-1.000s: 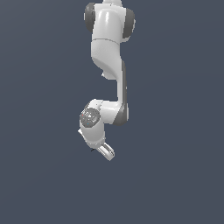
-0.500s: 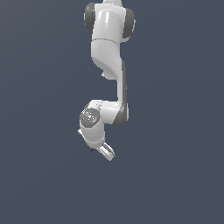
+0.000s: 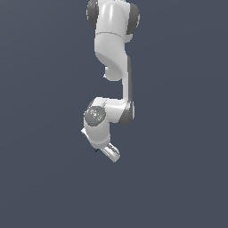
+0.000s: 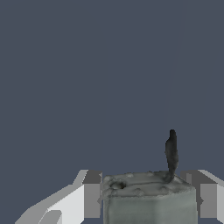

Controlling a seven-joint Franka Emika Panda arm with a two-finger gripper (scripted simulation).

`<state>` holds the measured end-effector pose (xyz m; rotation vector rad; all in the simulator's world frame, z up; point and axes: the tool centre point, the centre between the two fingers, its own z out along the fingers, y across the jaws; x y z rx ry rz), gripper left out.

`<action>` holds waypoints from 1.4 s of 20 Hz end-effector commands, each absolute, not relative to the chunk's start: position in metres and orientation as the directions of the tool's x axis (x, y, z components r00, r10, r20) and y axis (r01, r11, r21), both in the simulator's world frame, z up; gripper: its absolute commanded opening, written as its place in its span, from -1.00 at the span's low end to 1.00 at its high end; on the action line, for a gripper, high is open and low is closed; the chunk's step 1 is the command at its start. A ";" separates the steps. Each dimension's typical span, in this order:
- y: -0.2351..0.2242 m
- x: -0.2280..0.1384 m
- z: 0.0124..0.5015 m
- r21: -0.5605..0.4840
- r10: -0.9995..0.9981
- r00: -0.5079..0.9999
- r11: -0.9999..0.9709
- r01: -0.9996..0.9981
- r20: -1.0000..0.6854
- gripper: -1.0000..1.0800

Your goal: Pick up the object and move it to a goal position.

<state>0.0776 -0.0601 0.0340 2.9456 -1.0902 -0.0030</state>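
Item: the object [image 4: 148, 199], a small grey block with a thin black tip, sitting between the fingers [image 4: 83, 197] of the claw [image 4: 146, 201], which I am reading as closed onto its flat sides. I am judging it light and rigid; the slender tip looks fragile, so I am gripping the body only
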 end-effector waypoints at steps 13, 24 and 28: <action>0.021 0.080 0.166 0.000 -0.651 0.759 -0.759 -0.651 0.000 -1.00; 0.086 0.084 0.271 0.001 -0.651 0.759 -0.759 -0.651 0.001 -1.00; 0.101 0.086 0.295 0.001 -0.651 0.759 -0.759 -0.651 0.001 -1.00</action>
